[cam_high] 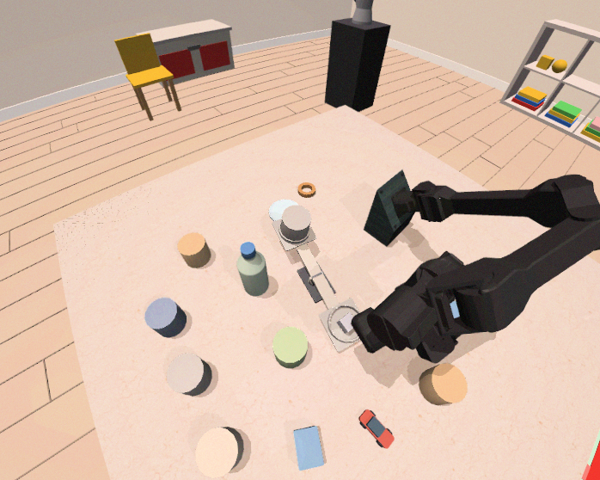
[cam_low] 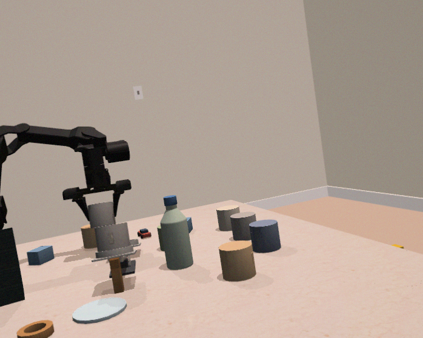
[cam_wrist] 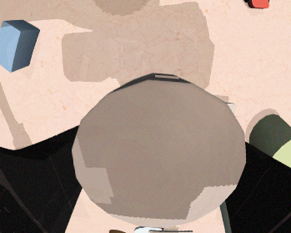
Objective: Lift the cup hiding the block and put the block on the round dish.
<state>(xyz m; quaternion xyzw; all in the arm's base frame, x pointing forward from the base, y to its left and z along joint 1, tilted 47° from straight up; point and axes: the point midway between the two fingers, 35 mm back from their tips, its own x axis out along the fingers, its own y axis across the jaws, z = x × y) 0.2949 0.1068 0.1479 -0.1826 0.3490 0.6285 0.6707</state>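
Note:
My gripper (cam_low: 100, 217) (cam_wrist: 158, 129) is shut on a grey cup (cam_low: 102, 212) (cam_wrist: 157, 126), held upright and raised off the balance (cam_high: 307, 260). The arm hides this cup in the top view. A small pale block (cam_high: 346, 323) lies uncovered inside the ring on the balance's near pan, just left of the gripper's wrist in that view. The other grey cup (cam_high: 295, 224) (cam_low: 113, 240) stands upright on the far pan. The pale blue round dish (cam_high: 280, 209) (cam_low: 99, 310) lies on the table beyond that pan, with nothing seen on it.
A green bottle (cam_high: 254, 280) (cam_low: 176, 243) stands beside the balance. A dark panel (cam_high: 388, 210) (cam_low: 2, 270) stands near the dish side. A green cylinder (cam_high: 290, 345) (cam_wrist: 267, 130), an orange cylinder (cam_high: 443, 384), a blue block (cam_low: 40, 255) (cam_wrist: 8, 47) and a red car (cam_high: 376, 428) surround the near end.

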